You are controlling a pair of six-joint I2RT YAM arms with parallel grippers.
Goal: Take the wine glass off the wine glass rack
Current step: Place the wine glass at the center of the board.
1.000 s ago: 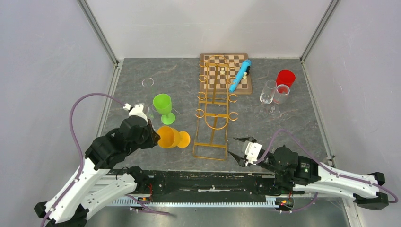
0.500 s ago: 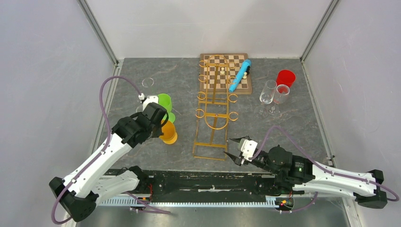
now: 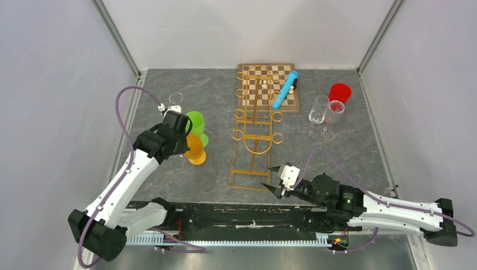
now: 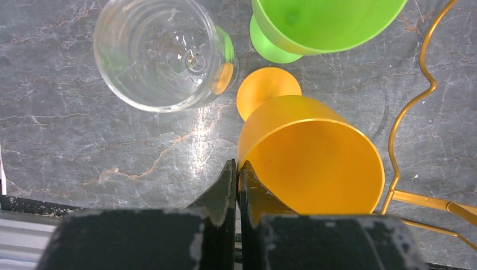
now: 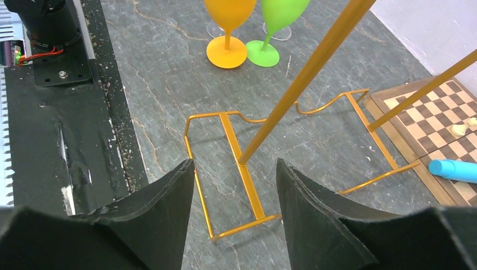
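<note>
**Q:** What has changed since the earlier frame?

**A:** The left gripper [image 4: 237, 174] has carried the orange wine glass [image 4: 315, 163] from the lower left of the overhead view up toward mid-left and turned it upright. The right arm has edged toward the foot of the rack.

**Q:** Read the scene from the near edge outward.

**A:** Lower centre: the right gripper [image 5: 233, 163], jaws spread and holding nothing. In its wrist view they frame a gold upright of the wine glass rack [image 5: 300, 84], but whether they touch it cannot be told. The rack stands mid-frame, and no glass shows on its hooks. Left of it, the left gripper's jaws are pressed nearly together, apparently pinching the orange glass's rim wall. The glass's foot looks planted on the table [image 3: 349, 152], just beside the foot of the green glass [image 3: 195, 121]. A clear glass [image 4: 163, 53] stands close behind them. Farthest, at upper centre, lies the chessboard [image 3: 289, 102].

**Q:** What does this mean for the task?

**A:** The glass is off the rack and apparently set down, well apart from it. What seems left is letting go and lifting clear without tipping the neighbouring glasses.
</note>
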